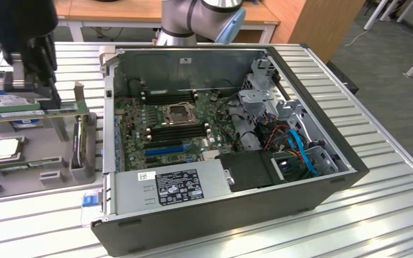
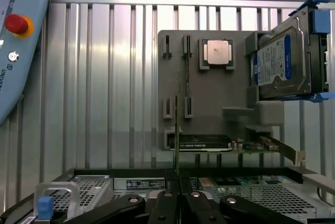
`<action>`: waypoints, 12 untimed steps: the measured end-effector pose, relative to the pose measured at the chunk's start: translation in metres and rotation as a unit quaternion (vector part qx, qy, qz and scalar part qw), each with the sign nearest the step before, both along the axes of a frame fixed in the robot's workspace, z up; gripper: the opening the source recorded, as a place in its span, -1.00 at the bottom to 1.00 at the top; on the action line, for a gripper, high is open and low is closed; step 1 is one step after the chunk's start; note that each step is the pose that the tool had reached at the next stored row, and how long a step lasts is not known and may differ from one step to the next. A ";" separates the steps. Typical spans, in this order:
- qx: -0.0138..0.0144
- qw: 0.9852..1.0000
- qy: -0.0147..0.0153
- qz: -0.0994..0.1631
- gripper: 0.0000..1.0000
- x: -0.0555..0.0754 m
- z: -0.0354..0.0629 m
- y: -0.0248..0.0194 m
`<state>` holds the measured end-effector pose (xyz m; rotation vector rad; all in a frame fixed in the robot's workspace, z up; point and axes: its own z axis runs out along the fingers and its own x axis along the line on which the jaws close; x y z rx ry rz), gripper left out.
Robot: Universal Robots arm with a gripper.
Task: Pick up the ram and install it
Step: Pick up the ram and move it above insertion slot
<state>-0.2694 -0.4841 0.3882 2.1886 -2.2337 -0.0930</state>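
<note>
from my station, starting at the upper left of the exterior view: the black robot gripper [image 1: 47,102] is clamped narrow on the long, thin green ram stick [image 1: 13,113], holding it level and on edge above the flat grey parts tray [image 1: 45,145]. the wrist view agrees: the fingers [image 2: 166,205] pinch the ram stick [image 2: 177,135] edge-on, with the tray [image 2: 209,93] beyond it. on the tray i see the square silver processor [image 1: 6,148], and behind the stick a blue-labelled hard drive [image 1: 6,98]. so i judge the pick-up half done.

moving right, the open black computer case [image 1: 228,220] sits in the middle of the frame with its green motherboard [image 1: 192,121] exposed. the long black memory slots [image 1: 178,131] beside the square cpu socket [image 1: 178,113] look empty to me. the ram stick is well apart from them, outside the case's left wall. the whole install half is left to do.
</note>
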 end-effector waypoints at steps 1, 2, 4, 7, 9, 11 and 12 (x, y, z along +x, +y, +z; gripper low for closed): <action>0.000 1.000 0.000 0.000 -0.76 0.003 0.0000 0.0000; 0.000 1.000 0.000 0.000 -0.76 0.006 0.0000 0.0000; 0.000 1.000 0.000 0.000 -0.76 0.013 0.0000 0.0000; 0.000 1.000 0.001 0.000 -0.76 0.023 0.0000 0.0000; 0.000 1.000 0.001 0.000 -0.76 0.030 0.0000 0.0000; 0.000 1.000 0.001 0.000 -0.76 0.036 0.0000 0.0000; 0.000 1.000 0.001 0.000 -0.76 0.040 0.0000 0.0000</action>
